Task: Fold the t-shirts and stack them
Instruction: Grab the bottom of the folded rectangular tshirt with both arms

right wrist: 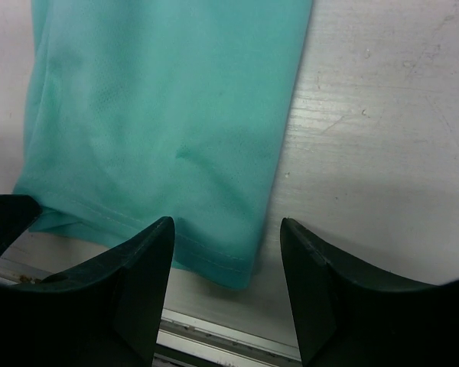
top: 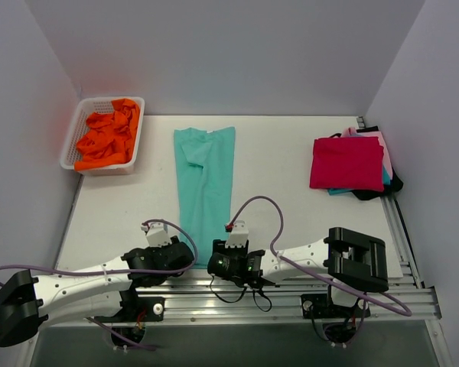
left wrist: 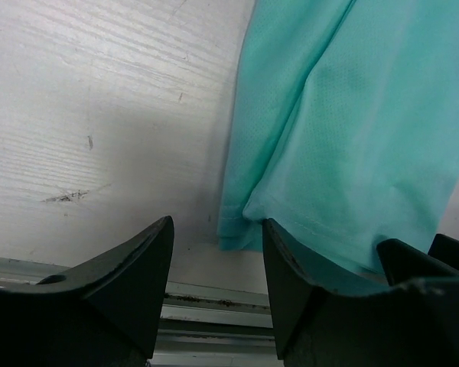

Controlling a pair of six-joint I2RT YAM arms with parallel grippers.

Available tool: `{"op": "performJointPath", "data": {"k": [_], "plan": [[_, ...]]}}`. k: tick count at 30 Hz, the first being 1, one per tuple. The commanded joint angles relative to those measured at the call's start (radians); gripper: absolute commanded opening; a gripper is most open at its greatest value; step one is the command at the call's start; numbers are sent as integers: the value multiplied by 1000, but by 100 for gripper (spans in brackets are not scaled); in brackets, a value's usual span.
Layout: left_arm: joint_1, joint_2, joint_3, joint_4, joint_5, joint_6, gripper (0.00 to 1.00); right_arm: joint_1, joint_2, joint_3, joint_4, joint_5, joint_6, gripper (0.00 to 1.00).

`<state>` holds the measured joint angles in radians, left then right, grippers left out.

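White wood-grain table (top: pixel 291 214), plain white walls (top: pixel 214 53): L gripper (left wrist: pixel 216 229) & R gripper (right wrist: pixel 227 225), jaws apart, at hem of long-folded teal mesh t-shirt (top: pixel 205 183).

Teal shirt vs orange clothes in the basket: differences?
The teal shirt lies flat on the table, folded into a long strip; the orange clothes are crumpled in the white basket. The teal shirt reaches the near edge; the orange clothes sit at the far left corner. Neither is on the folded stack.
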<state>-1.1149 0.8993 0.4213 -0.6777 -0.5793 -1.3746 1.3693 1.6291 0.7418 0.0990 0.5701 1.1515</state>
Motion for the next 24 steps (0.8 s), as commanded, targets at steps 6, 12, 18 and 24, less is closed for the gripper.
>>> {"op": "performJointPath", "data": {"k": [6,12,18,24], "plan": [[-10,46,10,-23,-37,-64,56,5,-5,22,-21,20,34,50],[-10,47,-3,18,-33,-53,50,-3,-14,-7,-19,27,50,35],[-11,99,-19,102,-22,-44,49,-9,-8,-27,-5,19,54,28],[-11,142,-33,147,-30,-50,38,-12,-3,-41,4,14,57,22]]}}
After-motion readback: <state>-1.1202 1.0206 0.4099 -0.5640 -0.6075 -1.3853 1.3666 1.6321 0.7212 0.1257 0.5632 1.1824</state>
